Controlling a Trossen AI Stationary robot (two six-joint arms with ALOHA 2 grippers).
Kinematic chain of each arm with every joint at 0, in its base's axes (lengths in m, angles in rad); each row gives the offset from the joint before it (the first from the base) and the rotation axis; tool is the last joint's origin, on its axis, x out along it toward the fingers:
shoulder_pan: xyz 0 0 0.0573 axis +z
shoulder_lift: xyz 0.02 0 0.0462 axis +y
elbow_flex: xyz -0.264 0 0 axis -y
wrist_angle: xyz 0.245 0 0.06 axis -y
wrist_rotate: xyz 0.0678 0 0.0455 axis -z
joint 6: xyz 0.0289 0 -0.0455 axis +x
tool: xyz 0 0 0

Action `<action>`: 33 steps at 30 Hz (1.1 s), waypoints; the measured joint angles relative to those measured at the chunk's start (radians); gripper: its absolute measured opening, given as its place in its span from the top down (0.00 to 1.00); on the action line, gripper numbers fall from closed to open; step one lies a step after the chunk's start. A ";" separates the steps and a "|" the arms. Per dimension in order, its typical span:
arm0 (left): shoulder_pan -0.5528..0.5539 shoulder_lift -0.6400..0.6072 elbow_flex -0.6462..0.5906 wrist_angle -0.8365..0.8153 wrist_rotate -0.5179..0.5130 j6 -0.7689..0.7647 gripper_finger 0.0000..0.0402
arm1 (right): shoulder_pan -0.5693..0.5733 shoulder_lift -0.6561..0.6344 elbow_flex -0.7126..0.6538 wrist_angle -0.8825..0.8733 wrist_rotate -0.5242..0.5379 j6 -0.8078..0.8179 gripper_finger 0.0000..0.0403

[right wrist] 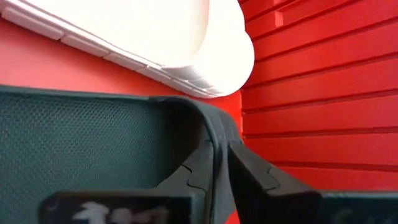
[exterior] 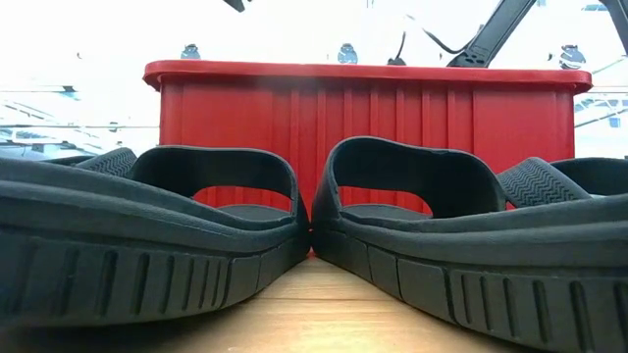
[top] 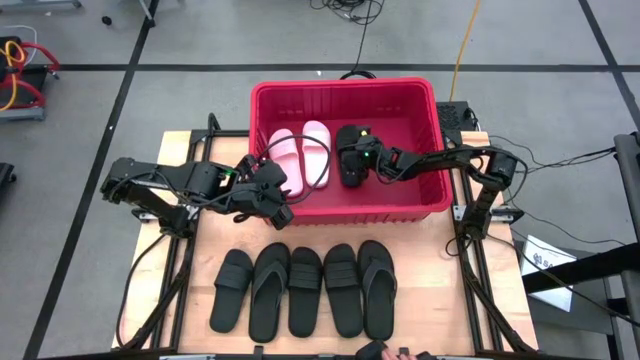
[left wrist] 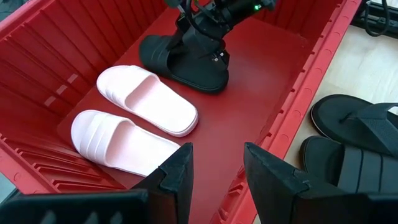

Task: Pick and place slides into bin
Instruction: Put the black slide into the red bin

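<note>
The red bin stands at the table's far middle. Two pale pink slides lie side by side on its floor at the left, and they also show in the left wrist view. One black slide lies right of them. My right gripper is down inside the bin, shut on this black slide. My left gripper is open and empty above the bin's near left rim. Several black slides lie in a row on the table before the bin. My right gripper pinches a thin curved band of the black slide, the strap's edge, between its two fingers, beside the textured footbed. The fingers come from above, slanting in from the table's right. The slide appears to lie on the bin's floor.
The row of black slides fills the near middle of the table, and two of them show close in the low view. The bin's floor right of the black slide is bare. Cables lie on the floor beyond the table.
</note>
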 joint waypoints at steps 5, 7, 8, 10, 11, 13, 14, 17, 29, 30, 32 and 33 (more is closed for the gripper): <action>0.000 0.000 0.000 0.000 0.000 -0.002 0.66 | 0.000 0.000 0.000 0.002 -0.001 0.000 0.80; 0.000 0.000 0.000 0.000 0.000 -0.002 0.66 | 0.000 0.000 0.000 0.003 -0.001 0.000 0.75; 0.000 0.000 0.000 0.000 0.000 -0.002 0.66 | 0.000 0.000 0.000 0.003 -0.001 0.000 0.73; 0.000 0.000 0.000 0.000 0.000 -0.002 0.66 | 0.000 0.000 0.000 0.003 -0.001 0.000 0.69; 0.000 0.000 0.000 0.000 0.000 -0.002 0.66 | 0.001 0.000 0.000 0.004 0.000 0.000 0.67; 0.000 0.000 0.000 0.000 0.000 0.001 0.66 | 0.004 0.000 0.000 0.013 0.003 -0.001 0.63; 0.000 0.000 0.000 0.000 0.000 0.001 0.66 | 0.007 0.000 0.000 0.020 0.006 -0.005 0.62; 0.000 0.000 0.000 -0.002 0.000 0.001 0.66 | 0.023 -0.021 0.000 0.035 0.035 -0.008 0.60; 0.000 0.000 0.000 -0.010 0.015 -0.030 0.66 | 0.090 -0.304 0.001 -0.047 0.056 0.118 0.62; 0.000 -0.003 0.000 -0.011 0.016 -0.032 0.66 | 0.102 -0.339 0.001 -0.075 0.056 0.148 0.62; -0.002 -0.015 0.000 -0.024 0.022 -0.049 0.66 | 0.131 -0.410 0.001 -0.129 0.055 0.207 0.62; -0.002 -0.022 0.000 -0.036 0.027 -0.060 0.66 | 0.147 -0.447 0.001 -0.160 0.054 0.234 0.63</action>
